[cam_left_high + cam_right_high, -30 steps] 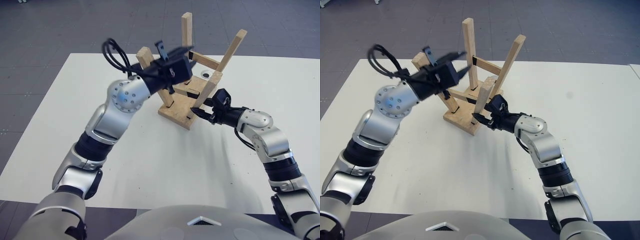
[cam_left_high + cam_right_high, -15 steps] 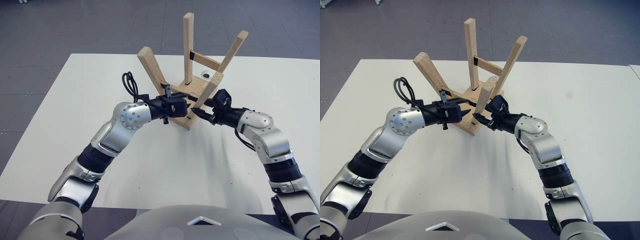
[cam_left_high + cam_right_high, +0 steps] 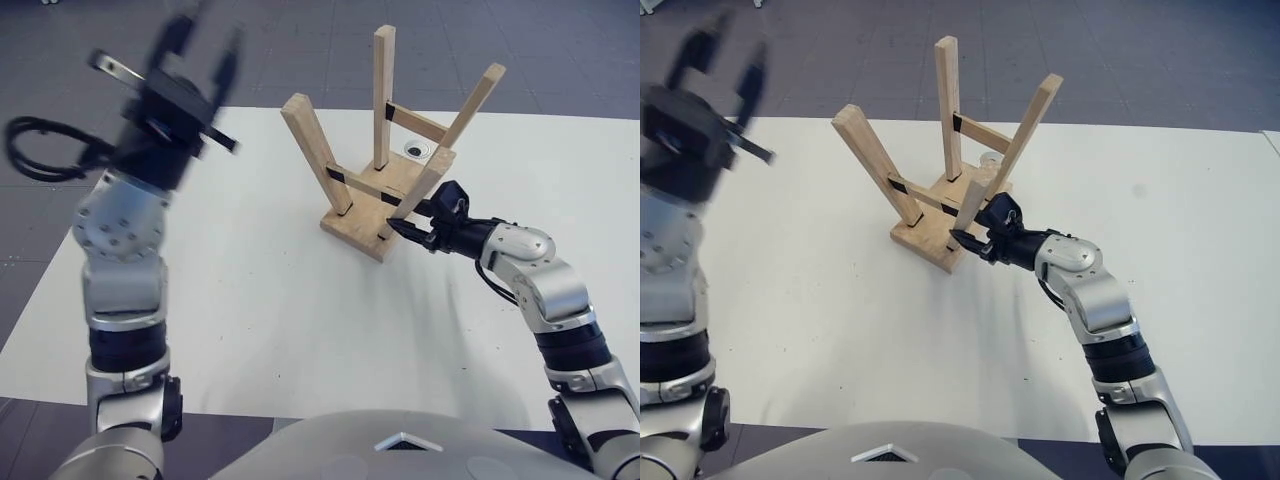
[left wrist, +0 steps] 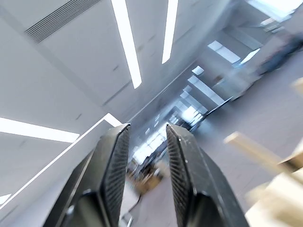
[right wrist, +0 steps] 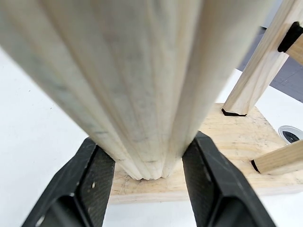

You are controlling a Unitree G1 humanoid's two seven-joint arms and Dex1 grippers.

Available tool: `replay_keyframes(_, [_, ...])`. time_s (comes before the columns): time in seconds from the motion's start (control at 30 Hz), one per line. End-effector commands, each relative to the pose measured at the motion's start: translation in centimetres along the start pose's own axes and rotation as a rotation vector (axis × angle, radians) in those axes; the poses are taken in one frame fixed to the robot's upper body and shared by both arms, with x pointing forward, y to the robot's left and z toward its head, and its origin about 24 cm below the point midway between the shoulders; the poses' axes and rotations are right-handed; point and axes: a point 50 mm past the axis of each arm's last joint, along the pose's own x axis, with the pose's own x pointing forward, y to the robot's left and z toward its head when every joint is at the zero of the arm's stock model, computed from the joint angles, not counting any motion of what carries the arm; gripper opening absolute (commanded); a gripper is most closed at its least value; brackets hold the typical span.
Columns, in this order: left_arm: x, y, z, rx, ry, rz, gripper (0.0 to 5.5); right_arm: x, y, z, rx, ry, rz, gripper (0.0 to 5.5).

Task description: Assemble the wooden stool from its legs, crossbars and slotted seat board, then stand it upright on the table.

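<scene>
Stool [image 3: 385, 190] sits mid-bench, a bit far of centre, upside down. The seat board [image 3: 358, 232] lies flat on the bench [image 3: 250, 300] and all four legs stick up, splayed outward. The left leg [image 3: 315, 150] leans left, the far leg [image 3: 383, 95] is near vertical, the far-right leg [image 3: 470, 100] leans right, and the near-right leg [image 3: 420, 185] is the short-looking one. Two crossbars visible, one high [image 3: 415, 123] between the far pair, one low [image 3: 365, 183] from the left leg. The board's long axis runs near-left to far-right, and the stool's own axis is vertical, feet to the ceiling. Assembly looks finished to me: legs seated, bars in. What's left is the flip onto its feet. The right jaws pinch the near-right leg just above the board, one pad on each side. The left jaws are up high over the far-left bench edge, spread, holding nothing, well apart from the stool. Cable grommet [image 3: 413, 150] sits in the bench just behind the board.
</scene>
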Motion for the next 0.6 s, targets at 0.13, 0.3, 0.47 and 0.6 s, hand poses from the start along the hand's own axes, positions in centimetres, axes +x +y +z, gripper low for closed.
replay_keyframes(0.13, [-2.7,-6.9,-9.3,-0.152,0.374,-0.234,0.99,0.5,0.7,-2.5,0.080,0.164,0.064,2.03])
replay_keyframes(0.3, [-2.6,-9.0,-12.7,-0.358,0.494,-0.265,0.46,0.3,0.9,-2.5,0.076,0.168,0.078,2.03])
replay_keyframes(0.47, [-1.7,-9.8,-13.5,-0.404,0.513,-0.255,0.46,0.2,1.3,-2.7,0.078,0.174,0.092,2.03])
replay_keyframes(0.6, [1.2,-12.4,-9.6,-0.282,0.310,-0.465,0.46,0.0,1.4,-2.8,0.077,0.179,0.091,2.03])
